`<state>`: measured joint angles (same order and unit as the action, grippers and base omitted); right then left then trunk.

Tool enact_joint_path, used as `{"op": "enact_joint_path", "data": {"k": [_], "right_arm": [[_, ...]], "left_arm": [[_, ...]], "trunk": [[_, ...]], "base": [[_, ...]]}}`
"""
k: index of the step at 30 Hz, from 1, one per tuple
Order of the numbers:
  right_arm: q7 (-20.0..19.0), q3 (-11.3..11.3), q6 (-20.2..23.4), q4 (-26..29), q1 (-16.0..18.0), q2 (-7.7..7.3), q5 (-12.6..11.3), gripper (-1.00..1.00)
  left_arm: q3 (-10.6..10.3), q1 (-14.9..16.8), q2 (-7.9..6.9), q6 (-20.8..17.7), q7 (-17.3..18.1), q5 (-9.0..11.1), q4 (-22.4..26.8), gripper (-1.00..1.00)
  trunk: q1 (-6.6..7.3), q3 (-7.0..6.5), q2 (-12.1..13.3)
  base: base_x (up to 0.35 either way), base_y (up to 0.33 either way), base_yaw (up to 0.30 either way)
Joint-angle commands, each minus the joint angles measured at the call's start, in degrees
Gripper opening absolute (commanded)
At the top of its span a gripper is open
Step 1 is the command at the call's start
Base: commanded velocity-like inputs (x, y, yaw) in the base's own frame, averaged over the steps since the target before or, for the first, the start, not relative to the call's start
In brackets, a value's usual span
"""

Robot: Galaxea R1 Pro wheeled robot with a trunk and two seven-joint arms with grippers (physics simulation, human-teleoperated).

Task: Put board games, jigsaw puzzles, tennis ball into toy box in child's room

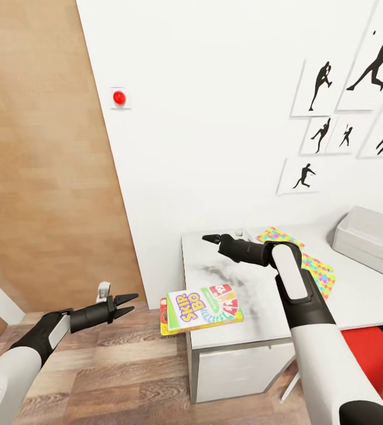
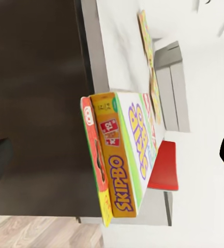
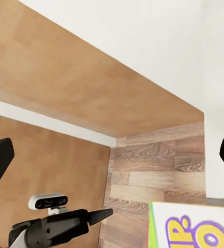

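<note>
Skip-Bo game (image 1: 202, 309) overhangs table (image 1: 356, 295) edge | between wide, empty left fingers (image 1: 133, 297), right fingers (image 1: 210, 238)

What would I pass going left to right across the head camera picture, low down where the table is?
Left gripper → Skip-Bo game box overhanging the table's edge → right arm → colourful puzzle → grey toy box.

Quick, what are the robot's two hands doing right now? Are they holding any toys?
Left gripper: open, holding nothing, pointing at the colourful Skip-Bo game box hanging over the white table edge.
Right gripper: open, holding nothing, above the table.
</note>
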<state>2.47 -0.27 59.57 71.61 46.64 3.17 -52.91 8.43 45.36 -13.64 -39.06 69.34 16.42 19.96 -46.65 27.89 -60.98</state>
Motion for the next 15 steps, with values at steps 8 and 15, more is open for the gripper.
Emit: {"op": "enact_joint_path", "data": {"k": [8, 15], "right_arm": [[0.3, -0.1, 0.2, 0.3, -0.1, -0.07, -0.5, 1.0], [0.3, -0.1, 0.2, 0.3, -0.1, -0.09, -1.2, 1.0]], "left_arm": [[0.1, 0.0, -0.21, -0.6, 2.5, 0.1, 0.1, 1.0], [0.2, 0.0, -0.31, -1.0, 4.0, 0.1, 0.1, 1.0]], "trunk": [[0.0, 0.06, 0.0], [0.44, -0.3, 0.8]], "base": [[0.0, 0.0, 0.0], [0.0, 0.0, 0.0]]}}
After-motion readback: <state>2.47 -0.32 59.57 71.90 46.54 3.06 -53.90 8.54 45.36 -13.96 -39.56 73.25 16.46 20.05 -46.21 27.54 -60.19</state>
